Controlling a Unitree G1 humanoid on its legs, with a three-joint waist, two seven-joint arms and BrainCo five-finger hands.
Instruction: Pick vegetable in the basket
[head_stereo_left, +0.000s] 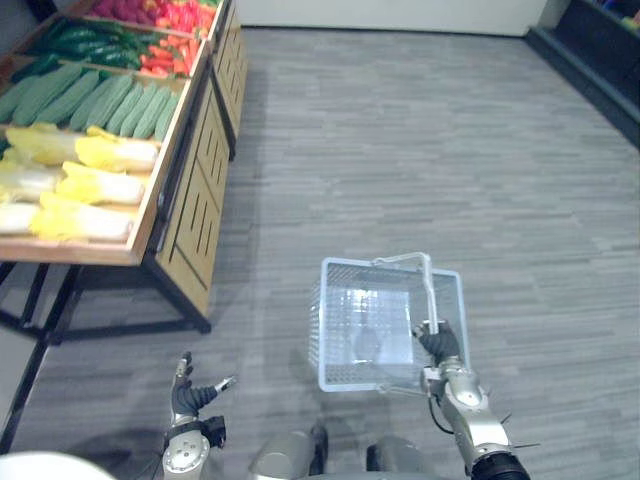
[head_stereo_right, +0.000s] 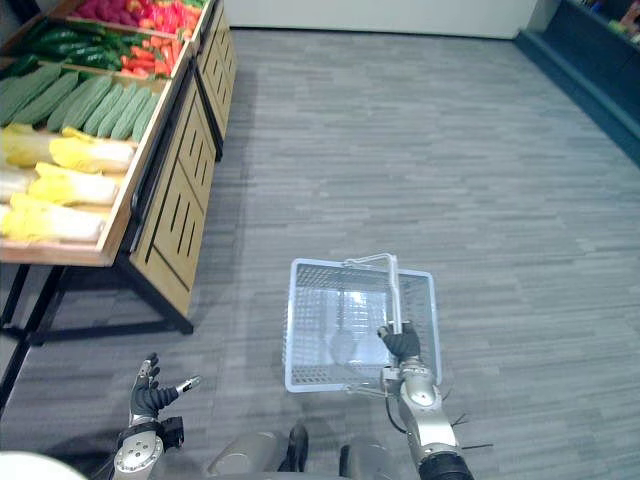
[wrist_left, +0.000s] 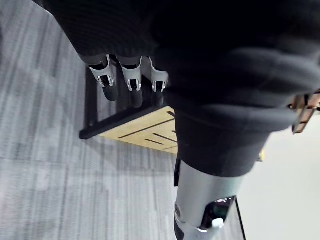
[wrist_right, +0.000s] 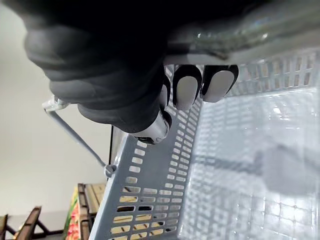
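The grey plank floor (head_stereo_left: 420, 150) takes up most of what I see, and I stand in the open on it. The wooden produce table (head_stereo_left: 195, 190) is off to my left and ahead, well apart from both my arms.

The pale blue mesh basket (head_stereo_left: 321, 310) hangs just in front of me on my right side, clear of the table. I can see no vegetable in it in the head views or in the right wrist view, so nothing has been picked yet.

The vegetables are all in their bins on the table. The yellow cabbages (head_stereo_left: 95, 186) are nearest me, the cucumbers (head_stereo_left: 95, 100) are behind them, and darker green and red produce sits further back.

My right hand (head_stereo_left: 440, 346) has the basket's handle (head_stereo_left: 428, 290), with my fingers (wrist_right: 186, 85) clenched round the bar. That much I judge done: the basket is carried and ready.

My left hand (head_stereo_left: 188, 397) is low at my side, its fingers (wrist_left: 132, 82) straight, released and holding nothing.

What is left, as I judge it, is nearly everything. I have to close on the table, reach into a bin with the free left hand, take a vegetable and put it in the basket.
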